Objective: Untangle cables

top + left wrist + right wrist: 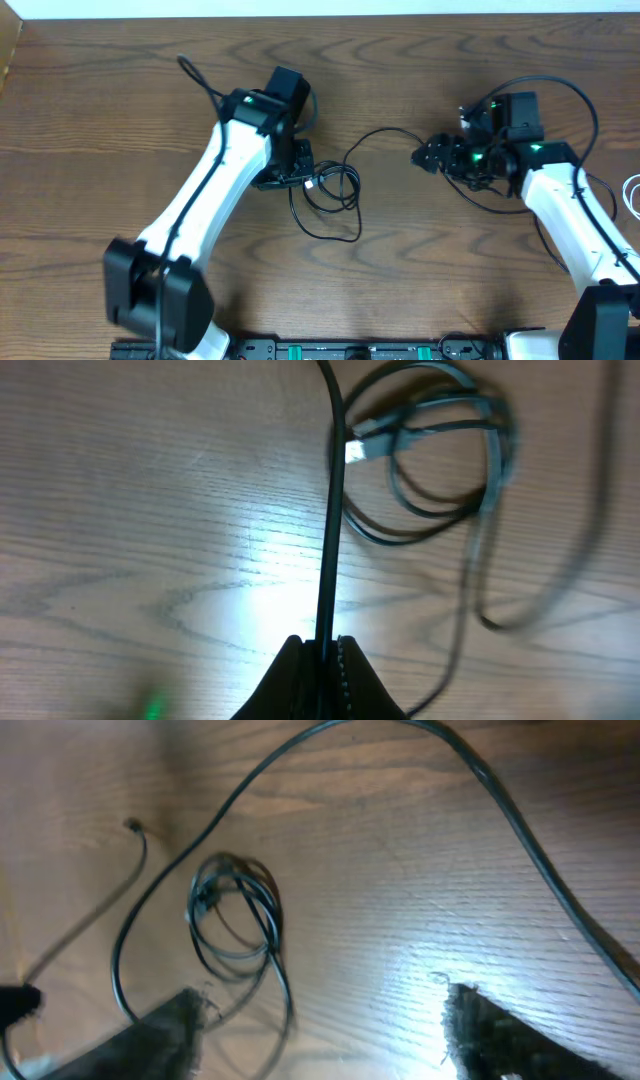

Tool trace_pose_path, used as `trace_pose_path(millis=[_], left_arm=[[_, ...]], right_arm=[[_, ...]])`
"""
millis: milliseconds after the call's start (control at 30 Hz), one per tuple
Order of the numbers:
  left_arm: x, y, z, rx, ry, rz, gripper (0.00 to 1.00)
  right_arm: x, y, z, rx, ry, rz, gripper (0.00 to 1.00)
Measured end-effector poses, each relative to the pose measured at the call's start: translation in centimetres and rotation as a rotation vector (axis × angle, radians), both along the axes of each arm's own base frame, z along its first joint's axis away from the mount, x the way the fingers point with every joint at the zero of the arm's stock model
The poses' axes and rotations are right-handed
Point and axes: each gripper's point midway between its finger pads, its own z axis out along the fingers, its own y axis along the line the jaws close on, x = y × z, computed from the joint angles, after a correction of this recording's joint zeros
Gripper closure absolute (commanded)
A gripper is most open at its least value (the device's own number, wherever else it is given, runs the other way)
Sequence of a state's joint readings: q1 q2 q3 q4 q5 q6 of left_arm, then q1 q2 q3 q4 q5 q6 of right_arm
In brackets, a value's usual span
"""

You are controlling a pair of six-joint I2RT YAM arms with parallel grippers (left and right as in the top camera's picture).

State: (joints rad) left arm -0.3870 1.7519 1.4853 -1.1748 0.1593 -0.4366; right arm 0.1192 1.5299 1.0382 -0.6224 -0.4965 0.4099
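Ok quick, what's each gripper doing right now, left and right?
Left gripper: closed on the black cable.
Right gripper: open, nothing between its fingers.

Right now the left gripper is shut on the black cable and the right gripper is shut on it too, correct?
No. The left gripper is shut on the black cable, but the right gripper is open, gripping nothing; the right wrist view shows its fingers standing apart above the table.

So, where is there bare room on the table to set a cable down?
On the table, free: the far left corner behind the left arm, and the front strip between both arms. Crowded: the middle, where the black cable coils between the left gripper and the right gripper.
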Motion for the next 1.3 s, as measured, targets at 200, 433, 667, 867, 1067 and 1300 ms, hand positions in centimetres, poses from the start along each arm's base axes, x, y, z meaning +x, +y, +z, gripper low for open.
trace_pose_path(millis=[200, 433, 667, 867, 1067, 1300], left_arm=[[-0.5, 0.8, -1.7, 0.029, 0.085, -0.031, 0.31], [1.6, 1.7, 2.3, -0.004, 0.030, 0.008, 0.30], [1.5, -3.5, 2.7, -0.119, -0.017, -0.090, 0.30], [1.0, -7.1, 1.9, -0.161, -0.043, -0.124, 0.30], [-0.4, -7.5, -0.8, -0.086, -0.017, -0.136, 0.34], [-0.2, -4.5, -5.2, 0.110, -0.004, -0.113, 0.43]], right_arm=[[-0.3, 1.2, -0.6, -0.081, -0.018, 0.031, 0.48], [0.3, 1.4, -0.2, -0.077, -0.051, 0.032, 0.50], [0.9, 1.4, 0.1, -0.089, -0.096, 0.056, 0.44], [0.5, 1.2, -0.2, -0.107, -0.086, 0.074, 0.41], [0.4, 1.4, -0.3, -0.112, -0.090, 0.085, 0.41], [-0.2, 2.9, -0.3, -0.124, -0.102, 0.140, 0.42]])
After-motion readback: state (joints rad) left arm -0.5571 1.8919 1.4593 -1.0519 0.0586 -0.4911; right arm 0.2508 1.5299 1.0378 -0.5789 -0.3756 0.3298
